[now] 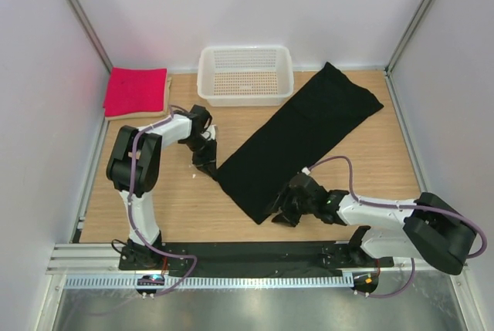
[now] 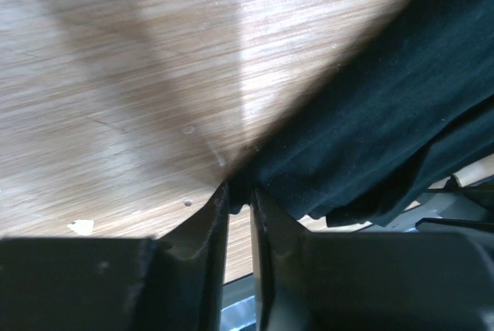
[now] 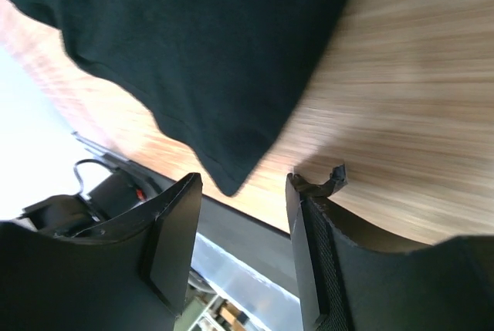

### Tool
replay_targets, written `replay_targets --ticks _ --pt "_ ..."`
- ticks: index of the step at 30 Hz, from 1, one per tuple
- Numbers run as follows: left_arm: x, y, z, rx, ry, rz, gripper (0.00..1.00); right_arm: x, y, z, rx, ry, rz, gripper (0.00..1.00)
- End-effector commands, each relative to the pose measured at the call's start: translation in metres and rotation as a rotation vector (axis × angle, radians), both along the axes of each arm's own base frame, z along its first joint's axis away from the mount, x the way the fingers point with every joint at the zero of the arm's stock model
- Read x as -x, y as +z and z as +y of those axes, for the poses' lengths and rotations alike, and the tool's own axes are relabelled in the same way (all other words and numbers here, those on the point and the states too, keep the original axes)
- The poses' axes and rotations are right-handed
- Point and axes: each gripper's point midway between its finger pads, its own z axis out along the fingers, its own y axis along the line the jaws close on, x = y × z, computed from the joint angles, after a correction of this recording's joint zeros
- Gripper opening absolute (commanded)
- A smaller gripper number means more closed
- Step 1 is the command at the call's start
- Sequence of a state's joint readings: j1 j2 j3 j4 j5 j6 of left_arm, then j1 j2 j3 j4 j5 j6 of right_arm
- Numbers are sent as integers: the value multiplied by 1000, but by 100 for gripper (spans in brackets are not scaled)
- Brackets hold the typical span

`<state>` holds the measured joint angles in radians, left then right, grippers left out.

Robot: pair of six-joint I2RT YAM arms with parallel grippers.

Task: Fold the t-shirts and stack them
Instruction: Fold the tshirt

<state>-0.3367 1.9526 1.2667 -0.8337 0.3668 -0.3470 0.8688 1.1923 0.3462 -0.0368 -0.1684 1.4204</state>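
Pinching the left corner of the black shirt (image 1: 301,138), left pincer (image 2: 239,196) has its fingers nearly together, clamped on the cloth edge. Jaws apart on right pincer (image 3: 243,183), shirt's near corner just ahead between them, ungripped. Shirt lies flat, diagonal across table (image 1: 177,207). Far left: pink shirt (image 1: 137,90) atop beige shirt (image 1: 167,99), near basket (image 1: 245,52).
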Motion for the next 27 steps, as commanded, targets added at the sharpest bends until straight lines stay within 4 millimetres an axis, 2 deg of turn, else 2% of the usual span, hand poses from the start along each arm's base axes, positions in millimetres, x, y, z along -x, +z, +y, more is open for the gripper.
replay_targets --ticks 1,2,5,8,15,22,27 --pt "3 -19 -1 -6 -11 -17 14 -12 1 13 -57 -97 -24 56" --pt "3 -17 0 -4 -8 -21 12 -9 -5 14 -42 -101 -5 56" --pt "8 -17 2 -9 -2 -21 6 -3 -7 22 -42 -99 5 55" --pt "9 -17 5 -20 -3 -29 0 1 -14 18 -12 -126 35 54" --pt "9 -14 6 -31 -1 -31 0 0 -16 -2 40 -215 21 52" --pt "9 -11 7 -34 -3 -37 0 2 -22 11 19 -185 49 47" --pt "11 -11 7 -31 -5 -36 0 3 -21 10 34 -183 55 46"
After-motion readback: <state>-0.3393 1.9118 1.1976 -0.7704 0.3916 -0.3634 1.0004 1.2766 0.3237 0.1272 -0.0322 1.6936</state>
